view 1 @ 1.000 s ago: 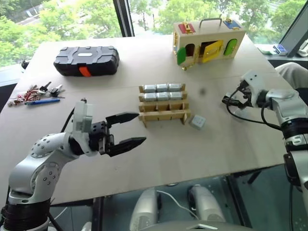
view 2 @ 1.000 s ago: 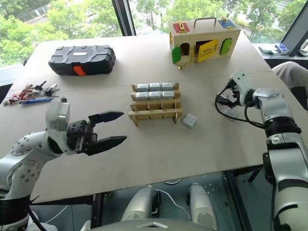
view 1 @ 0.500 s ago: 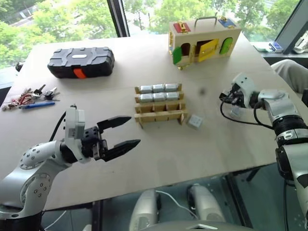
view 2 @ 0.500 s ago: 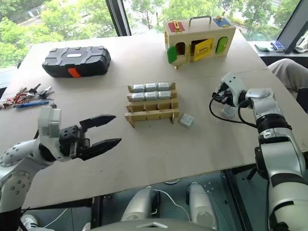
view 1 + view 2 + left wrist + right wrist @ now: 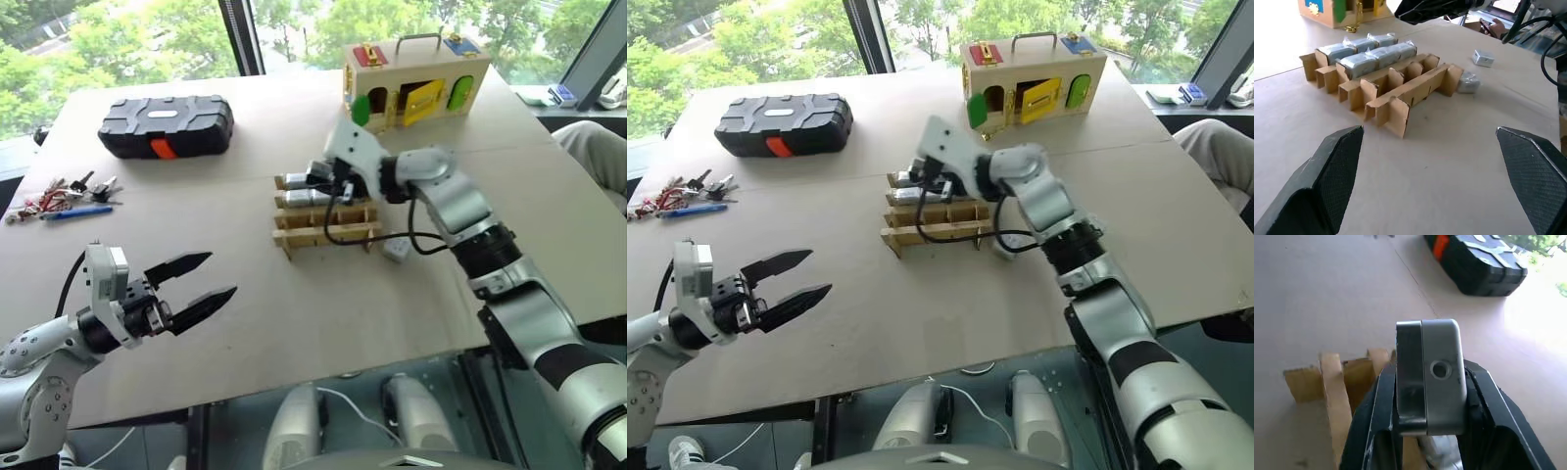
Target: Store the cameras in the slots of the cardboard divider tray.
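The cardboard divider tray (image 5: 328, 233) lies mid-table, and several silver-grey cameras (image 5: 1371, 55) fill its two far rows. Above the tray's far rows hangs my right gripper (image 5: 321, 182), shut on one camera (image 5: 1442, 372), which stands upright between the black fingers (image 5: 1376, 426). One loose camera (image 5: 397, 249) rests against the tray's right end, with another (image 5: 1483, 58) farther out on the table. Down at the near left, well short of the tray, my left gripper (image 5: 221, 275) is open, holding nothing and pointing toward the tray.
A black plastic case (image 5: 167, 123) sits at the far left. A wooden box with coloured doors (image 5: 416, 83) stands at the far edge behind the tray. Keys and a blue pen (image 5: 61, 196) lie at the left edge.
My right arm has swung from the table's right side leftward to above the tray, carrying a camera. My left gripper has drawn back to the left and lower, still open.
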Robot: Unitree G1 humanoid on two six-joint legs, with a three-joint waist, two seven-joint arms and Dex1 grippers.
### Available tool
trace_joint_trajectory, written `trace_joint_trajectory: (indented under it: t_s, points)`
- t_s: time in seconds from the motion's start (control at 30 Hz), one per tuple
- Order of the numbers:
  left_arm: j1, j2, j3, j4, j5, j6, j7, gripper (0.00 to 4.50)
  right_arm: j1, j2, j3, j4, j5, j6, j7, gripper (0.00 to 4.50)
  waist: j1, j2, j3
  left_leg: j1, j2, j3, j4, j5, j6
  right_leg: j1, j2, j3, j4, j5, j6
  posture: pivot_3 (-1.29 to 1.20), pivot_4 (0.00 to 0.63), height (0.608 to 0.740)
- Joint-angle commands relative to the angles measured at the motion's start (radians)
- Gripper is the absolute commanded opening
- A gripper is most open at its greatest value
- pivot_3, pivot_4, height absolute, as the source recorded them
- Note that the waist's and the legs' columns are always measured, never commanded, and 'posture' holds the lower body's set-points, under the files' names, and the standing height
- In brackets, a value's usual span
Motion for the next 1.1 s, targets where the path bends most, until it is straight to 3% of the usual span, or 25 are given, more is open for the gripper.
trace_joint_trajectory:
  t_s: [0.03,0.3,0.77,1.1]
  points:
    - [0.030,0.006,0.063,-0.023,-0.008,-0.036,-0.023,4.50,-0.009,0.031,0.017,0.106,-0.025,-0.074,-0.009,0.83,-0.001,-0.001,0.000,0.000,0.000,0.000,0.000,0.000,0.000,0.000,0.000,0.000,0.000,0.000,0.000,0.00,0.150,0.740]
    - [0.127,-0.015,0.143,-0.047,-0.012,-0.070,-0.040,4.50,-0.061,0.116,0.011,0.357,-0.055,-0.192,-0.024,0.83,-0.022,0.000,0.000,0.000,0.001,0.000,-0.002,0.000,-0.001,-0.002,0.001,0.000,0.001,0.001,-0.003,0.00,0.150,0.740]
    - [0.176,-0.056,0.159,-0.094,-0.021,-0.080,-0.012,4.50,-0.127,0.202,-0.094,0.332,0.004,-0.195,-0.043,0.83,-0.034,0.000,0.000,0.001,0.002,0.000,-0.002,0.002,-0.003,-0.003,0.002,0.000,0.003,0.001,-0.004,0.00,0.150,0.740]
    - [0.182,-0.071,0.158,-0.128,-0.033,-0.071,0.012,4.50,-0.071,0.201,-0.033,0.452,-0.080,-0.291,-0.064,0.83,-0.033,0.000,0.000,0.001,0.002,0.000,-0.002,0.002,-0.003,-0.003,0.002,0.000,0.003,0.001,-0.004,0.00,0.150,0.740]
